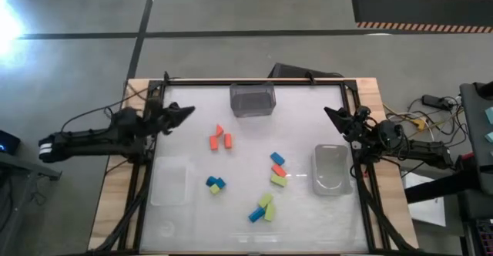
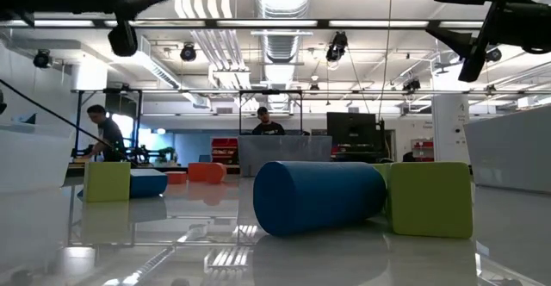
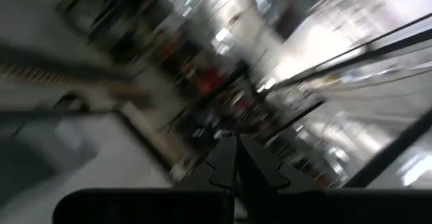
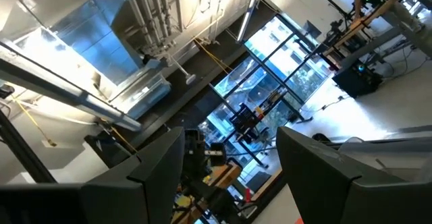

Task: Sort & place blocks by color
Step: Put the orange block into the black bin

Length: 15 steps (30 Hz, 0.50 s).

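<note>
Small blocks lie flat on the table in the high view. Three orange-red blocks (image 1: 219, 138) sit mid-table. A blue, orange-red and yellow-green group (image 1: 278, 170) lies right of them. A group of two blue blocks and one yellow-green, and a yellow-green and blue cluster (image 1: 263, 208) lie nearer. The low view shows a blue block (image 2: 318, 195) beside a yellow-green one (image 2: 430, 198). My left gripper (image 1: 185, 112) is raised over the far left of the table, shut and empty (image 3: 236, 166). My right gripper (image 1: 331, 114) is raised over the far right, open and empty (image 4: 229, 163).
Three clear bins stand on the table: a darker one at the far edge (image 1: 253, 99), one on the right (image 1: 332, 170), one on the near left (image 1: 169, 180). A black frame rail (image 1: 254, 81) runs along the far edge. People stand in the room beyond (image 2: 269, 124).
</note>
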Motion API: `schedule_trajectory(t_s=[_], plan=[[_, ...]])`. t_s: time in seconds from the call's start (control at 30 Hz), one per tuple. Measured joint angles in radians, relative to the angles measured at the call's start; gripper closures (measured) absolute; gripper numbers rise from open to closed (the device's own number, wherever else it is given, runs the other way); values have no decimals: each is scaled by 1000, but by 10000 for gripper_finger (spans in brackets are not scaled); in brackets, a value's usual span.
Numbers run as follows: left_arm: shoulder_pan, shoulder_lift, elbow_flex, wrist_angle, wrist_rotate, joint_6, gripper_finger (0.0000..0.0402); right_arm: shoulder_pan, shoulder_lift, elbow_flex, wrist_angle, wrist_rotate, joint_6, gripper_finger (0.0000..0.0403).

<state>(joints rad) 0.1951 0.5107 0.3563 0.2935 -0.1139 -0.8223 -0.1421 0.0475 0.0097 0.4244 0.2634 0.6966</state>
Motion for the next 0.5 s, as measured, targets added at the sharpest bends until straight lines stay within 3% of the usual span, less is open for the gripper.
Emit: schedule_trajectory(t_s=[0.23,0.5], plan=[[0,191,247,-627,2,-140,402,0,0,0,0,0,2,177],[1,493,470,-996,-40,-277,402,0,0,0,0,0,12,177]])
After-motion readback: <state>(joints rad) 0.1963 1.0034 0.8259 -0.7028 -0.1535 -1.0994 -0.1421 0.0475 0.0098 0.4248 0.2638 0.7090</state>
